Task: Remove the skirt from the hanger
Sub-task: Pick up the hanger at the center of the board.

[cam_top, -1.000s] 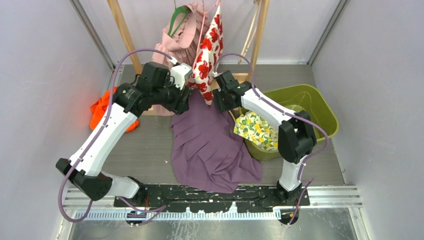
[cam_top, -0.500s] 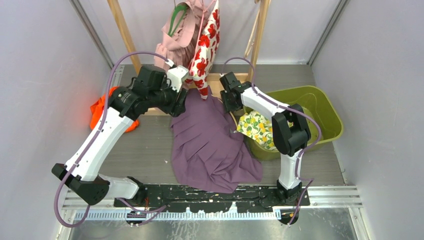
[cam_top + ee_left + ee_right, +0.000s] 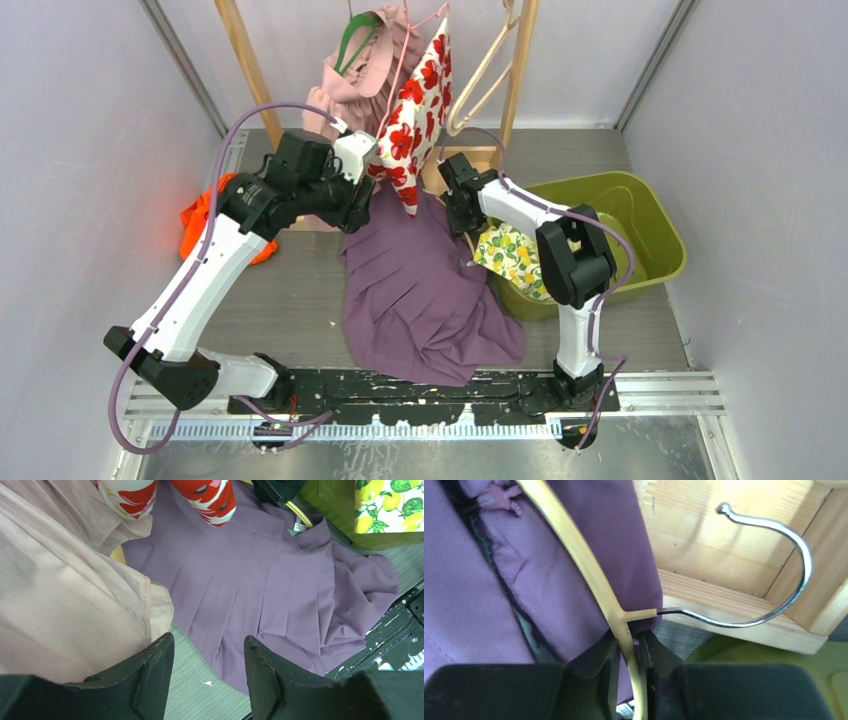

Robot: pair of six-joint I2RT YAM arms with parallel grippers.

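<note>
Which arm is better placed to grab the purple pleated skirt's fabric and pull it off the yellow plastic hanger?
Left. The left gripper is open and empty, hovering over the purple pleated skirt. The right gripper pinches the yellow plastic hanger at its neck, so it should probably steady that.

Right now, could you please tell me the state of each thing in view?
skirt: spread out, waistband on the hanger.
hanger: hook free, clamped near its neck.
right gripper: shut on the hanger.
left gripper: open, empty, above the skirt.
bin: upright, holding a lemon-print cloth.
</note>
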